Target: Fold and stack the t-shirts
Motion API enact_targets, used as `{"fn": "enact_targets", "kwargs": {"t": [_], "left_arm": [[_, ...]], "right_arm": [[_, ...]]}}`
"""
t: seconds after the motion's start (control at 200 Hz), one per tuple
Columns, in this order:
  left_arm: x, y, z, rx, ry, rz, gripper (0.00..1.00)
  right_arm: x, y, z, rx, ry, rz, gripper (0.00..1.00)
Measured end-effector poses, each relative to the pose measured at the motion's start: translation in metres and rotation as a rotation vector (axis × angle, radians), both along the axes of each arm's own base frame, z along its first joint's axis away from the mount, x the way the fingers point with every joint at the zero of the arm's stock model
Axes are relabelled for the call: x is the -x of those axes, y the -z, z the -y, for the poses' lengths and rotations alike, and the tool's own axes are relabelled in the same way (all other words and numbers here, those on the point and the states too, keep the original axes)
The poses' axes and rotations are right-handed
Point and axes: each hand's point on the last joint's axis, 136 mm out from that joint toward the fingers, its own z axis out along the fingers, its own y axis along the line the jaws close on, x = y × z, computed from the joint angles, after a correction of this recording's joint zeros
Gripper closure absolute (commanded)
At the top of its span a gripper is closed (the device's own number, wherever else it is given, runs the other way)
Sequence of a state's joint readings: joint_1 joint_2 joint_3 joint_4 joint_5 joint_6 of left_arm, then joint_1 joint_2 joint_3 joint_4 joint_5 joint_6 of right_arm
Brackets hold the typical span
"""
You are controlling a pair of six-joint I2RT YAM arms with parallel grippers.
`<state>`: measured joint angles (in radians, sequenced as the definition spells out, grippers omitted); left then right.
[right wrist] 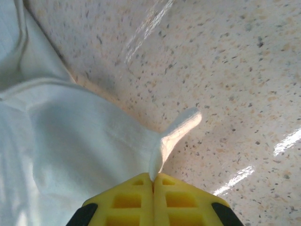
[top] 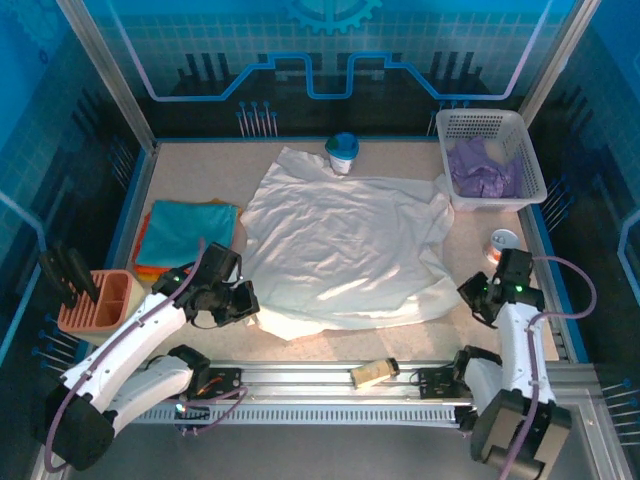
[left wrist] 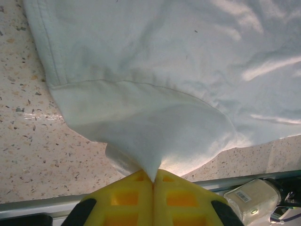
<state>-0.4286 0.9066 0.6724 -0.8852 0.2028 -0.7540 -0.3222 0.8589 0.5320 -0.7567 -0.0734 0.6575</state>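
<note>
Soft white cloth t-shirt (top: 345, 245) is lying spread open and wrinkled across the middle of the speckled tabletop (top: 300, 345), with its near hem facing the arm bases.

Left gripper (left wrist: 153, 176) is pinching the near-left corner of that hem. The yellow jaws are meeting flush, with a thin tongue of cloth rising from between them. Right gripper (right wrist: 153, 178) is likewise closed all the way down on a small fold at the near-right edge, and a short flap is sticking out beside the pinch.

Other garments:
- A folded teal cloth t-shirt (top: 188, 228) is resting on an orange one (top: 148, 264) at the left, just beside the white shirt.
- A pale purple cloth t-shirt (top: 482, 170) is sitting bunched in the white plastic lattice basket (top: 528, 150) at far right.

A white cup with a teal lid (top: 342, 153) is standing at the white shirt's far edge. I cannot tell whether it is touching the cloth or just beside it.

Handling judgement: the shirt is looking light and fully limp, with no stiffness to carry a fold. It is likely to sag between the two grips and trail on the tabletop when raised. Both bites are shallow, so cloth slipping out under tension is the main risk. The hem corners are the right places to hold it, ideally catching both layers. Any far-side drag is risking the cup.
</note>
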Motion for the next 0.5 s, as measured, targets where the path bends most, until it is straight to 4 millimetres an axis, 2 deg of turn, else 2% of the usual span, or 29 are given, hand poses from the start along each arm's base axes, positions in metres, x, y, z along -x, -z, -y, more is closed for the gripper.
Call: {"fn": "enact_targets", "kwargs": {"t": [0.175,0.38,0.5], "left_arm": [[-0.004,0.006,0.002,-0.012,0.001,-0.025,1.0],[-0.028,0.013,-0.002,-0.029,-0.017,-0.032,1.0],[-0.041,0.02,-0.004,-0.032,-0.017,-0.037,1.0]], "right_arm": [[-0.015,0.002,-0.016,0.104,-0.165,-0.073,0.95],[-0.044,0.012,-0.033,0.153,-0.315,-0.157,0.97],[-0.063,0.016,-0.043,0.17,-0.382,-0.175,0.86]]}}
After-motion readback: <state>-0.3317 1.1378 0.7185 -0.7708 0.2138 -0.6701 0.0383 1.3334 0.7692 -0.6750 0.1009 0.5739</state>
